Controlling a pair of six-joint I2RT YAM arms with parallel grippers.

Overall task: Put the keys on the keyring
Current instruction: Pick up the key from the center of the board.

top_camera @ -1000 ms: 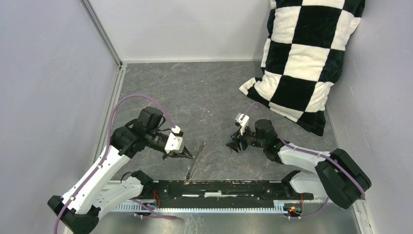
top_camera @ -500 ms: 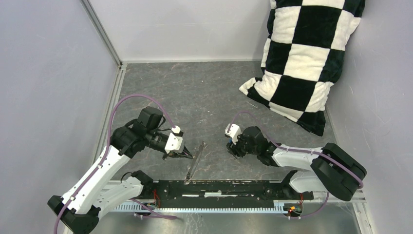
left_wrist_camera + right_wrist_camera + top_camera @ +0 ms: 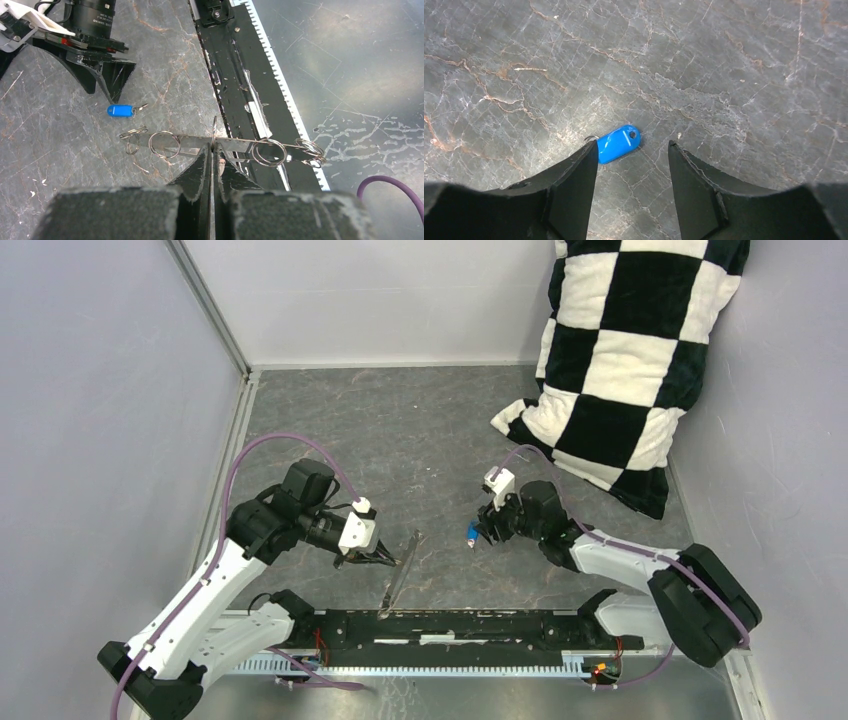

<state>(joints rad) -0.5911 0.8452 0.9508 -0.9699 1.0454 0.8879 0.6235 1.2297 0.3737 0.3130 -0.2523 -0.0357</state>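
Blue key [image 3: 619, 144] below right gripper [image 3: 104, 95], maybe touching.

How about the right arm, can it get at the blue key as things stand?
Probably yes. The right gripper hangs open right over the blue key, which lies flat on the table, mostly in the gap between the fingers, with nothing else around it.

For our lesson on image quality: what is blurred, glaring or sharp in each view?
Left wrist view: near body of the left gripper blurred, keyring sharp, glare on the metal sheet. Right wrist view: blue key sharp. Top view: even light, soft shadows.
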